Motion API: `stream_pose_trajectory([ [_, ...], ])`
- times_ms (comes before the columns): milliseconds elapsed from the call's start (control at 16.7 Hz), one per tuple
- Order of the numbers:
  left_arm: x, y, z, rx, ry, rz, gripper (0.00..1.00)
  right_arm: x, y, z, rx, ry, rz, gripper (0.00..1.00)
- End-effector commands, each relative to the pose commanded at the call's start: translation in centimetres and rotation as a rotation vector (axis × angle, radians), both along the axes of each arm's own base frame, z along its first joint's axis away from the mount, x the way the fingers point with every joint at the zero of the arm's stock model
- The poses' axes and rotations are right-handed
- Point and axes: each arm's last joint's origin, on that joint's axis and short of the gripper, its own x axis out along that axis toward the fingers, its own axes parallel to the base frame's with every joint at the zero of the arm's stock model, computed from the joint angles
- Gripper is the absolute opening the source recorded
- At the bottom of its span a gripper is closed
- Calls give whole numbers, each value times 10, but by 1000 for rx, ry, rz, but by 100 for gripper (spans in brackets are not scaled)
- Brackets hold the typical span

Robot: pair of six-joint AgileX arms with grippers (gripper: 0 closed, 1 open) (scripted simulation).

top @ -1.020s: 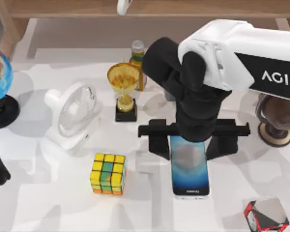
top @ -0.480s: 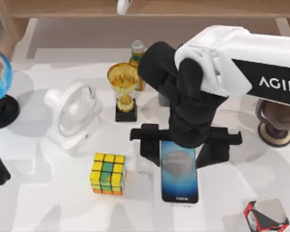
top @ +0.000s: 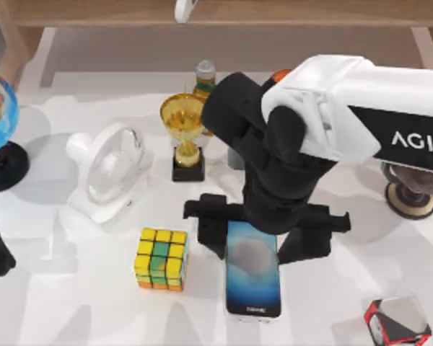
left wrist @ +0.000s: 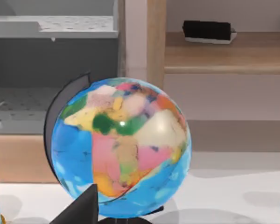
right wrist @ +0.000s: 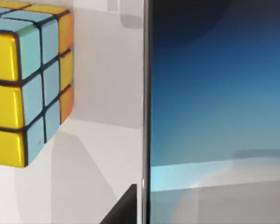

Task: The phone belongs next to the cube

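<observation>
1. The slim rectangular phone with the dark-to-light blue screen and thin pale rim [top: 253, 270] lies flat just to the right of the yellow, green and orange puzzle cube [top: 161, 259]. A narrow strip of bare white worktop [top: 79, 310] separates them. Its long axis runs front to back, parallel to the cube's near face.
2. The right pincer [top: 253, 234] is clenched on the phone's far end, one black finger on each long edge. The phone reaches out from the pincer towards the front edge of the worktop.
3. In the right wrist view the phone's pale rim stands beside the cube [right wrist: 30, 84], apart and not touching. The coming move, I judge, turns on this gap: a little more travel towards the cube, or a release here.
4. The right arm is the nearer one. The left arm sits parked far beyond the cube on its other side, by the multicoloured globe on a black stand [left wrist: 121, 147]; I cannot tell its pincer's state.
5. Compared with a second ago, the phone and the right pincer have shifted steadily towards the cube, closing a little under half of the gap. The cube has not moved.
</observation>
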Motion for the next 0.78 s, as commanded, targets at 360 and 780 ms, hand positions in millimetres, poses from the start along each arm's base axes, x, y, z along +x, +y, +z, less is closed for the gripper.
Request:
stream_pose_trajectory([
  [360,0,0,0,0,0,0,100,6,-2,-11,-23,-43,2,0],
  [780,0,0,0,0,0,0,100,20,-11,-46,-150,-58,14,0],
])
